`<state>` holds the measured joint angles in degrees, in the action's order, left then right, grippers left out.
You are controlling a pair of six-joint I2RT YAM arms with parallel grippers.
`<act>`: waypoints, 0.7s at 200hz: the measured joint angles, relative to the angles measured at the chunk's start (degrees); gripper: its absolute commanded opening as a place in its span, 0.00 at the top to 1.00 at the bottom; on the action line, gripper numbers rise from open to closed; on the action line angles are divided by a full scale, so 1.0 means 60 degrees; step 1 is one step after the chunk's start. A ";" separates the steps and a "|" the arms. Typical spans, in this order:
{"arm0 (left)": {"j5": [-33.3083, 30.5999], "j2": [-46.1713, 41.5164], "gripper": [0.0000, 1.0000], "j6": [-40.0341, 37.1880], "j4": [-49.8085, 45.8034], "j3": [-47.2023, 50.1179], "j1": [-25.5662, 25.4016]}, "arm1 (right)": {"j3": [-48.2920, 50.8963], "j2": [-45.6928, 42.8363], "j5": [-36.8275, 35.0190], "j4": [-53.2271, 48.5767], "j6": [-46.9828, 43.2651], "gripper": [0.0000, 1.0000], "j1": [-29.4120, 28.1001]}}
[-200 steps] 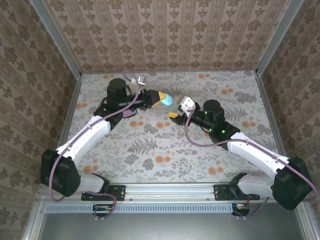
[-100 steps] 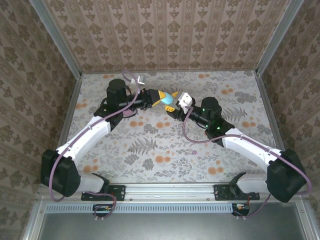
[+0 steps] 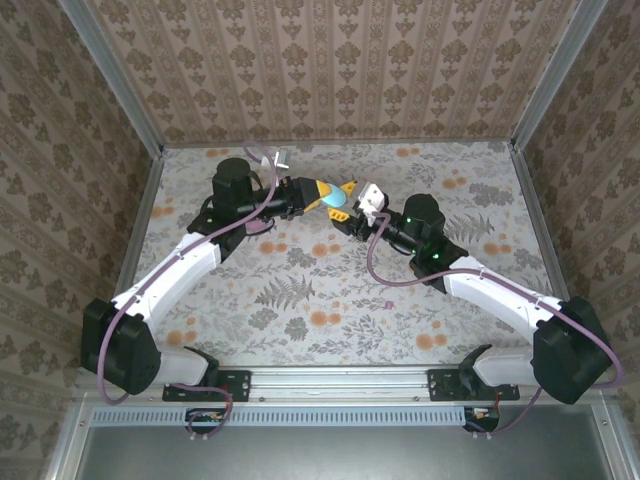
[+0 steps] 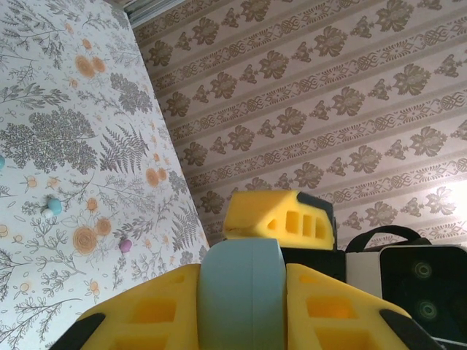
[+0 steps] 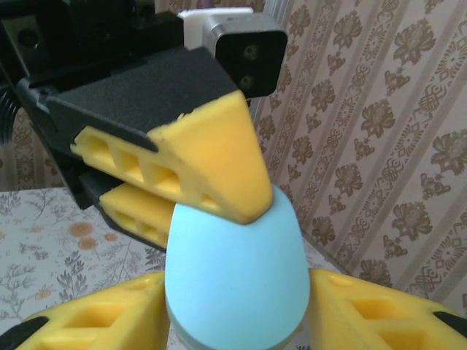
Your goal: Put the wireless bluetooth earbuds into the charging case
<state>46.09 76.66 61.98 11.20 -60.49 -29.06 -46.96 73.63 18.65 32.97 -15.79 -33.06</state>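
- Count: two arms, two grippers, one pale blue charging case [image 3: 335, 199], and four small round items [image 4: 51, 207] on the floral table [image 3: 300, 310], too small to identify.
- Left gripper [image 4: 241, 275]: clamped on the case and holding it in the air over the far middle of the table.
- Right gripper [image 5: 235, 286]: one finger on either side of the same case. Whether it is gripping cannot be told.
- Container: the case appears closed, so its contents cannot be seen.
- Clearance: both grippers meet well away from the side walls [image 3: 110, 150], with bare tabletop all around them.
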 measured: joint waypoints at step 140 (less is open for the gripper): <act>-0.0364 -0.0423 0.44 -0.0769 -0.0018 0.0284 0.0076 | 0.0095 -0.0069 0.0597 0.0040 0.0488 0.69 0.0208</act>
<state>43.90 74.13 57.36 11.09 -58.78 -28.60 -46.39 73.21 22.24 33.21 -12.86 -31.81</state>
